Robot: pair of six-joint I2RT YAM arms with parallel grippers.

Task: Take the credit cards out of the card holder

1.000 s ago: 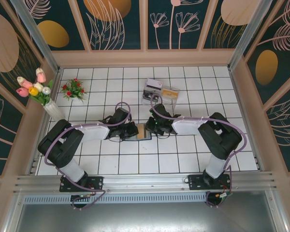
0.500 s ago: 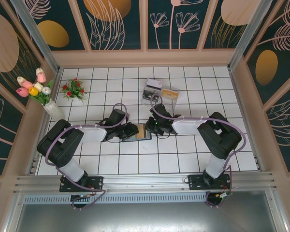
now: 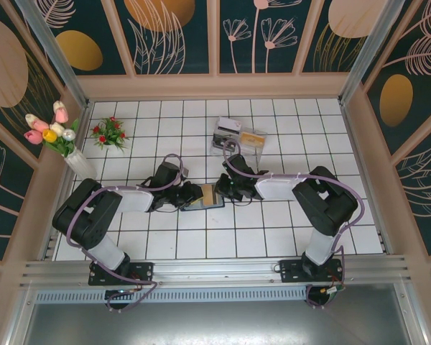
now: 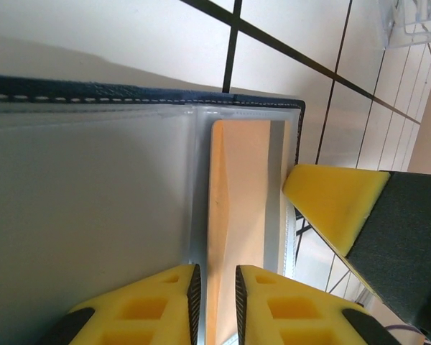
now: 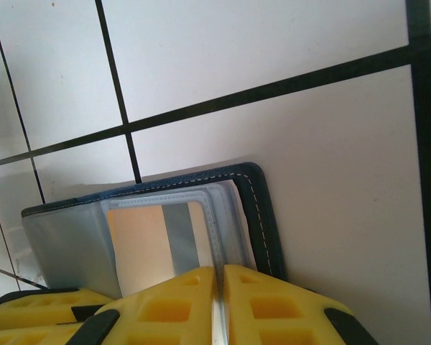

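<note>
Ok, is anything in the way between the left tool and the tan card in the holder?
Just a clear pocket: the tan card lies under it in the card holder, with the left tool at its near end. The right tool pinches the holder's edge beside the card, not across it.

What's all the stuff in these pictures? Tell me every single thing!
card holder: one, dark navy, grey-blue inside, open mid-table between the grippers
credit card: one seen, tan, in the holder's clear pocket
tray: one, clear plastic, far middle of table, things inside
tulip vase: one, white, pink and yellow tulips, far left
red flowers: one small bunch, beside the tulips
table: one, white tiles
walls: dark teal, gold and pink plants, all around
arms: two, black and white
left gripper: yellow fingers, narrow gap, over the card
right gripper: yellow fingers, shut on the holder's edge
</note>
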